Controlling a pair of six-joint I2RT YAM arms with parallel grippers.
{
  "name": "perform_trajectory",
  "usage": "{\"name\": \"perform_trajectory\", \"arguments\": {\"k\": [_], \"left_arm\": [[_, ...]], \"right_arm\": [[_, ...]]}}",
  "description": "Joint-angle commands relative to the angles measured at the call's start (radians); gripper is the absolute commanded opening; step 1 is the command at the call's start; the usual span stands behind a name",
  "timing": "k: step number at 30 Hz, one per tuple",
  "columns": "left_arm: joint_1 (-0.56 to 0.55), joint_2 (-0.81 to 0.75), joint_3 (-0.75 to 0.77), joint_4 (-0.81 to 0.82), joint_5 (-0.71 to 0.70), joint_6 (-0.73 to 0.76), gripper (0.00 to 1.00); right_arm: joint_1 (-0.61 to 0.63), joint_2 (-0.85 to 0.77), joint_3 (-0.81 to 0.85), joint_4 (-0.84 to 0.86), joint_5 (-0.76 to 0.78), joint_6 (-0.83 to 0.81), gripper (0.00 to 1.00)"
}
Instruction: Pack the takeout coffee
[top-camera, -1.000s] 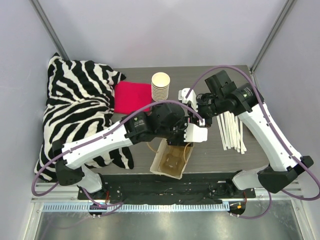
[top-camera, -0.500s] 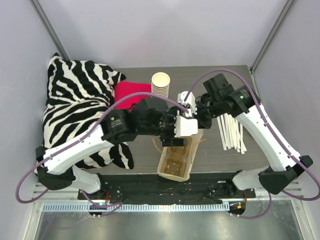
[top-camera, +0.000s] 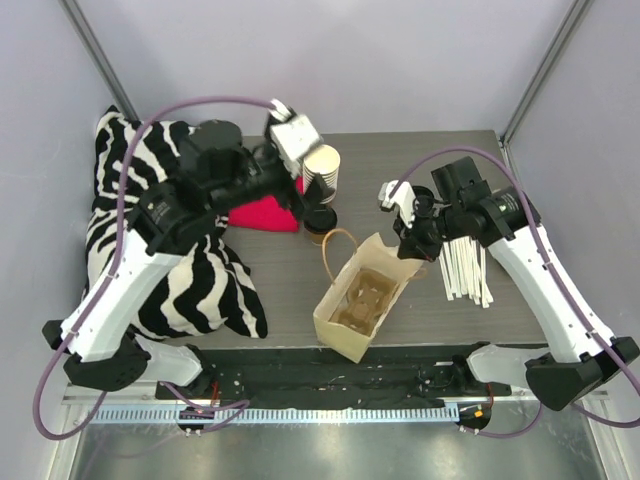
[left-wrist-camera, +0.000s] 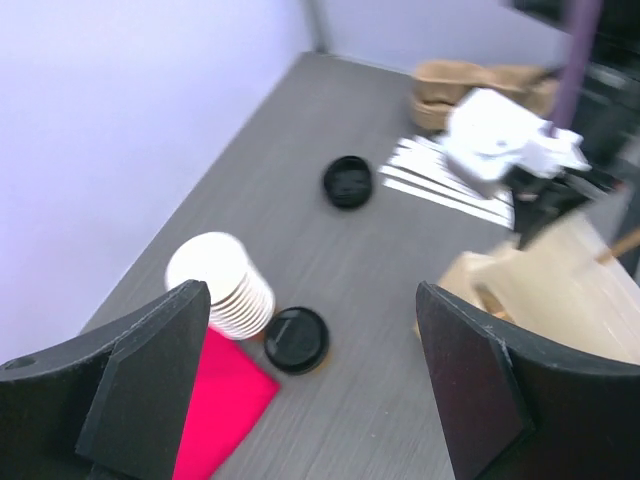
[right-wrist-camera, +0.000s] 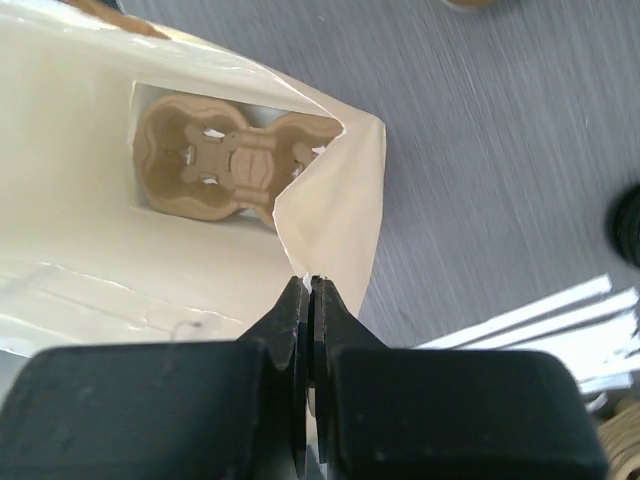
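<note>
The takeout coffee (top-camera: 319, 222), a small brown cup under a black lid, stands on the table in front of the cup stack. In the left wrist view the takeout coffee (left-wrist-camera: 296, 340) shows from above, lid up. My left gripper (top-camera: 296, 190) hovers over it, open and empty; in its own view the left gripper (left-wrist-camera: 312, 300) has its jaws wide apart on either side of the cup. The paper bag (top-camera: 390, 265) stands open to the right. My right gripper (right-wrist-camera: 310, 285) is shut on the bag's rim (right-wrist-camera: 335, 215). A brown cup carrier (right-wrist-camera: 235, 160) lies in the bag's bottom.
A stack of cream cups (top-camera: 322, 170) stands behind the coffee, beside a red cloth (top-camera: 262, 205) and a zebra cloth (top-camera: 150, 220). White stirrers (top-camera: 465, 260) lie at the right. A loose black lid (left-wrist-camera: 347, 182) and spare carriers (left-wrist-camera: 470, 85) sit further back.
My left arm has left the bag and swung back-left over the cups, its jaws opening. The bag has shifted right and now stands open, held only by the right gripper.
</note>
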Motion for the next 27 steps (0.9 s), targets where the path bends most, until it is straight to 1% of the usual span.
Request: {"name": "perform_trajectory", "arguments": {"k": [1, 3, 4, 5, 6, 8, 9, 12, 13, 17, 19, 21, 23, 27], "left_arm": [[0.157, -0.045, -0.036, 0.153, -0.033, -0.172, 0.91], [0.205, -0.045, -0.073, 0.156, -0.058, -0.221, 0.95], [0.243, -0.034, -0.088, 0.139, -0.059, -0.233, 0.99], [0.253, -0.026, -0.131, 0.13, -0.075, -0.243, 1.0], [0.256, -0.014, -0.148, 0.118, -0.132, -0.285, 1.0], [0.26, 0.03, -0.203, 0.075, -0.15, -0.304, 1.0], [0.26, 0.044, -0.228, 0.073, -0.209, -0.359, 1.0], [0.26, 0.087, -0.335, 0.121, -0.233, -0.405, 1.0], [0.26, 0.095, -0.355, 0.157, -0.251, -0.445, 1.0], [0.24, 0.188, -0.382, 0.204, -0.317, -0.47, 1.0], [0.237, 0.228, -0.369, 0.216, -0.319, -0.487, 1.0], [0.231, 0.275, -0.357, 0.219, -0.317, -0.507, 0.97], [0.21, 0.297, -0.354, 0.23, -0.338, -0.507, 0.91], [0.19, 0.345, -0.359, 0.254, -0.349, -0.516, 0.87]], "right_arm": [[-0.051, -0.026, -0.043, 0.023, 0.032, 0.081, 0.01], [-0.085, -0.034, -0.066, 0.035, 0.04, 0.113, 0.01], [-0.097, -0.04, -0.072, 0.038, 0.043, 0.118, 0.01], [-0.106, -0.052, -0.083, 0.043, 0.054, 0.122, 0.01], [-0.126, -0.058, -0.088, 0.046, 0.063, 0.137, 0.01], [-0.145, -0.075, -0.098, 0.055, 0.075, 0.15, 0.01], [-0.166, -0.078, -0.103, 0.059, 0.083, 0.156, 0.01], [-0.203, -0.093, -0.128, 0.086, 0.094, 0.188, 0.01], [-0.229, -0.098, -0.135, 0.09, 0.1, 0.205, 0.01], [-0.303, -0.112, -0.168, 0.119, 0.121, 0.234, 0.01], [-0.327, -0.116, -0.169, 0.121, 0.126, 0.237, 0.01], [-0.352, -0.119, -0.169, 0.118, 0.137, 0.233, 0.01], [-0.353, -0.121, -0.168, 0.101, 0.16, 0.204, 0.01], [-0.358, -0.115, -0.149, 0.079, 0.197, 0.176, 0.01]]}}
